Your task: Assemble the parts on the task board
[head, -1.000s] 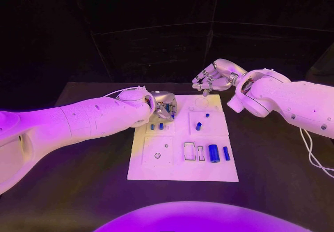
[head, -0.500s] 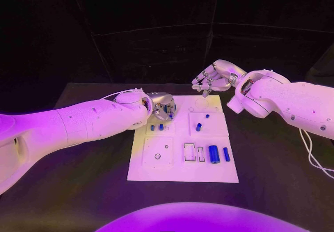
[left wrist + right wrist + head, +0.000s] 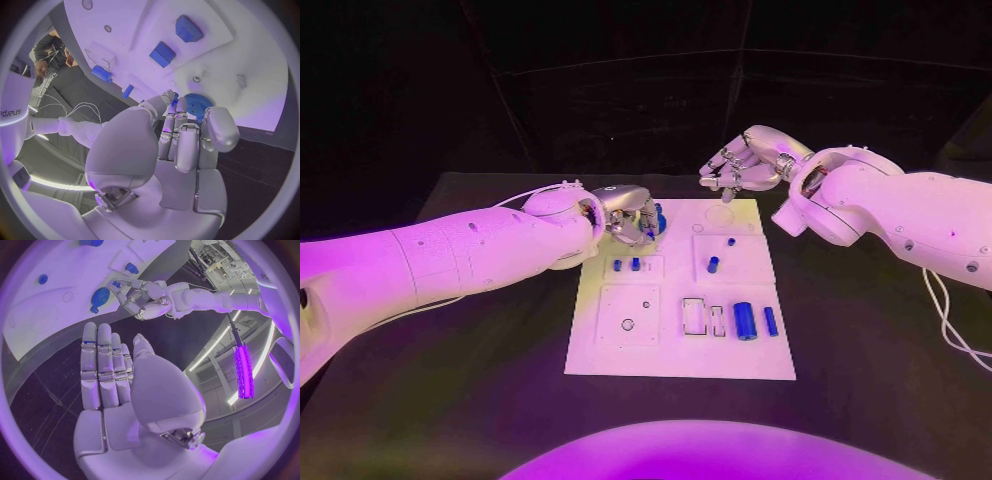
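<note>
Gear [image 3: 197,105], blue, toothed, lies on the task board [image 3: 678,355] at its far-left corner, under the left hand's [image 3: 635,215] fingertips; grip unclear. Judged light, rigid; pinch by rim. Right hand [image 3: 740,165] empty, fingers extended together.

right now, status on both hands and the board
Left hand fingertips at blue gear on task board. Right hand open, off the board's far edge. Nothing in the way.

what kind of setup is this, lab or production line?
Likely a robotics lab test bench: a white task board with small blue parts on a black table, dark backdrop behind, and equipment racks visible past the right hand.
</note>
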